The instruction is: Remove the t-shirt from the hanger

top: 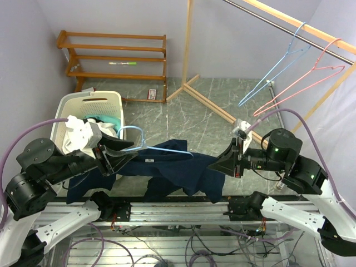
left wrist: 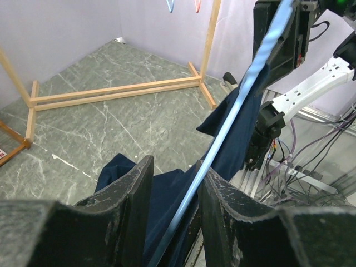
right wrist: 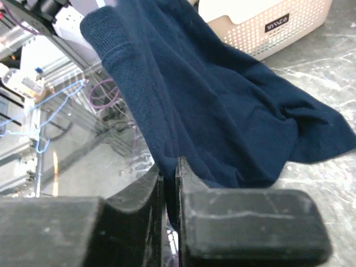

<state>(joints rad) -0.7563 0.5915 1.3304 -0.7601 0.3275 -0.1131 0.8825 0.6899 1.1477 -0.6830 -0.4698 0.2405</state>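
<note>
A navy t-shirt (top: 172, 169) hangs on a light blue wire hanger (top: 161, 149), held up above the near table edge between my two arms. My left gripper (top: 125, 154) has the hanger's left end. In the left wrist view the wire (left wrist: 233, 117) runs between the part-closed jaws of this gripper (left wrist: 178, 166), lying against the right finger, with navy cloth (left wrist: 245, 128) around it. My right gripper (top: 214, 164) is at the shirt's right side. Seen from the right wrist, this gripper (right wrist: 169, 164) pinches a fold of the shirt (right wrist: 222, 100) between nearly touching fingers.
A white laundry basket (top: 92, 100) with clothes stands at the left, also seen in the right wrist view (right wrist: 267, 22). A wooden shelf rack (top: 117, 55) is at the back left. At the right, a wooden garment rail carries a blue hanger (top: 278, 67) and a pink hanger (top: 311, 78).
</note>
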